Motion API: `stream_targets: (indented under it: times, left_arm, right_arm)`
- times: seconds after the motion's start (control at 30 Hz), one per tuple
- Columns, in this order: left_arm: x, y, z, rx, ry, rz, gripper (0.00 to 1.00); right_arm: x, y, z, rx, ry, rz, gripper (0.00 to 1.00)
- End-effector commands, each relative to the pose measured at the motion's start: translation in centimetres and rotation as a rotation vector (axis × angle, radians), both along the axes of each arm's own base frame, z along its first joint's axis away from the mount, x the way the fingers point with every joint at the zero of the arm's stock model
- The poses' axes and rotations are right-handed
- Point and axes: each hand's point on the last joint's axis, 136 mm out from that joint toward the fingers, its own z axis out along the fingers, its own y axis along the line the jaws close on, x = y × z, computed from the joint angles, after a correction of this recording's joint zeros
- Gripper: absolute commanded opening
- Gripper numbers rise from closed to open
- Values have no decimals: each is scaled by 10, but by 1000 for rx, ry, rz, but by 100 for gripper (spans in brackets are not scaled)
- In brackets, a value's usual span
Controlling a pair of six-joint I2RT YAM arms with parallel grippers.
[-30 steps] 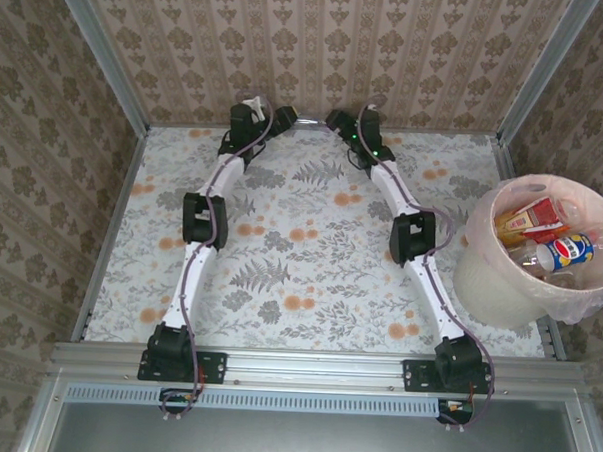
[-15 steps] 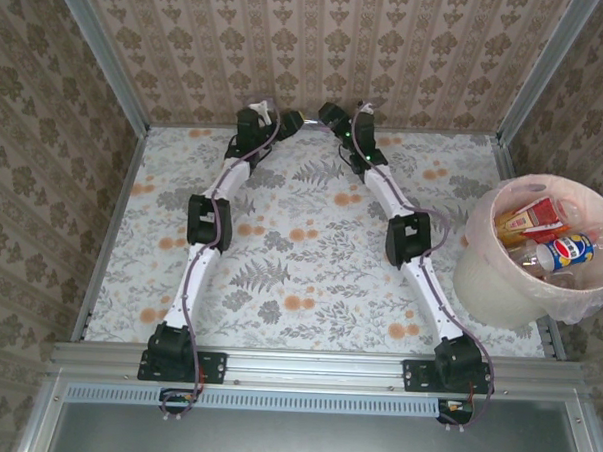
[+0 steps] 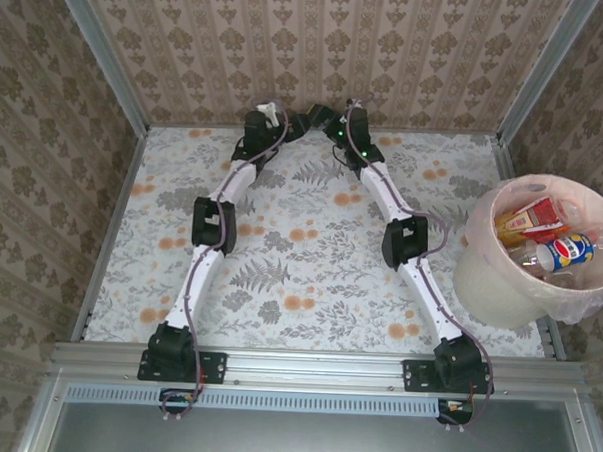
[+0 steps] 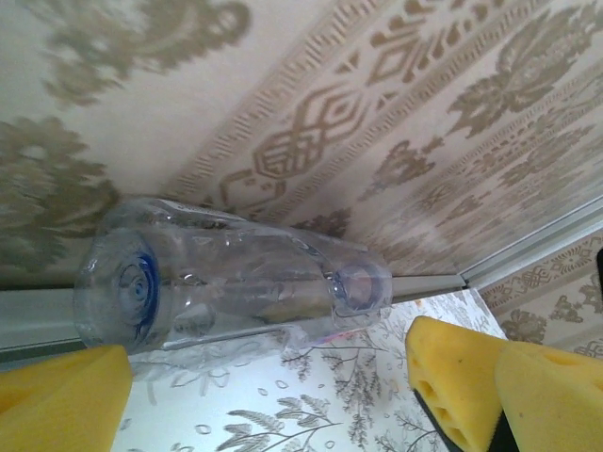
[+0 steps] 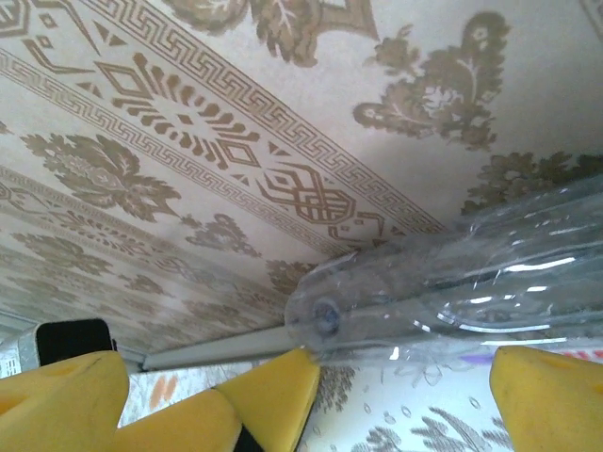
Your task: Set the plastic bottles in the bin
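Observation:
One clear plastic bottle (image 4: 236, 282) lies on its side against the foot of the back wall, its blue-tinted end to the left in the left wrist view. From the right wrist I see this bottle (image 5: 325, 315) from the side. My left gripper (image 3: 291, 120) and right gripper (image 3: 318, 115) meet at the back wall, one at each end. Both are open. The left gripper (image 4: 301, 400) keeps its yellow pads (image 4: 57, 400) just short of it. A yellow fingertip (image 5: 292, 381) touches its base. The bin (image 3: 479, 284) stands at the right with several bottles (image 3: 566, 250) inside.
Patterned walls close the table in at the back and both sides. A metal rail (image 3: 315, 367) runs along the near edge by the arm bases. The bin's thin plastic liner (image 3: 589, 299) hangs over its rim.
Both arms have swung inward along the back wall, so the two grippers now stand much closer together. The bin and the bottles in it have not moved.

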Motion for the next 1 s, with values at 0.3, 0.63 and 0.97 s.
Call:
stream_targets:
  times: [0.3,0.63,0.97]
  left_arm:
    - [-35,-57,28,-41,-75,-173,100]
    - [-76,-120,32,-1,-68,-284,100]
    - [6,4,14,-61,59,82,100]
  right_arm:
    - [-7,-113,62,-209,83,-156,100]
    - [14,-164,34,-102,77,-188,100]
    - [29,-137,-12,6,42,-122,100]
